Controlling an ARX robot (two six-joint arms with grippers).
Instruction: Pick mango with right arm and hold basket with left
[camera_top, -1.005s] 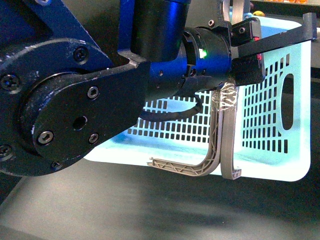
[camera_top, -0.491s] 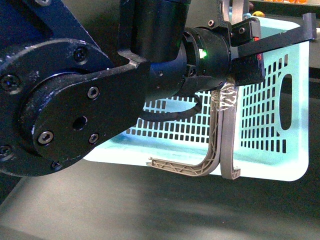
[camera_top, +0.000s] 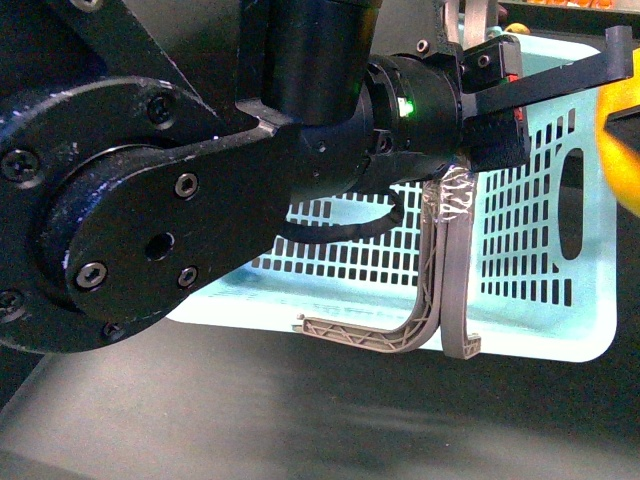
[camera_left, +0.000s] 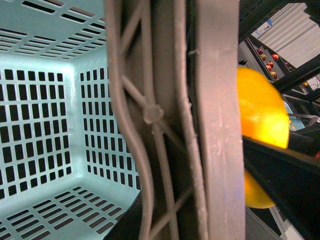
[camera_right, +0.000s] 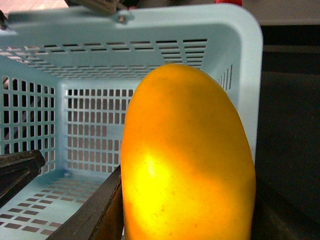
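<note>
The light teal basket (camera_top: 540, 300) hangs tilted in the front view, its open side toward me. My left gripper (camera_top: 497, 95), black with red marks, is shut on the two taped grey-brown handles (camera_top: 445, 285) at the basket's upper rim. The handles fill the left wrist view (camera_left: 175, 120), with the basket's inside (camera_left: 50, 125) beside them. My right gripper (camera_right: 187, 222) is shut on the yellow-orange mango (camera_right: 187, 160), held just in front of the basket's open mouth (camera_right: 150, 30). The mango shows at the front view's right edge (camera_top: 622, 150) and behind the handles (camera_left: 260, 110).
My left arm's big black joints (camera_top: 150, 220) fill the left half of the front view. A dark surface (camera_top: 300, 420) lies below the basket. Shelves with small red and orange fruit (camera_left: 267, 57) show far behind. The basket's inside holds nothing that I can see.
The mango has come into the front view at its right edge, beside the basket's side. The basket and the left arm have hardly moved.
</note>
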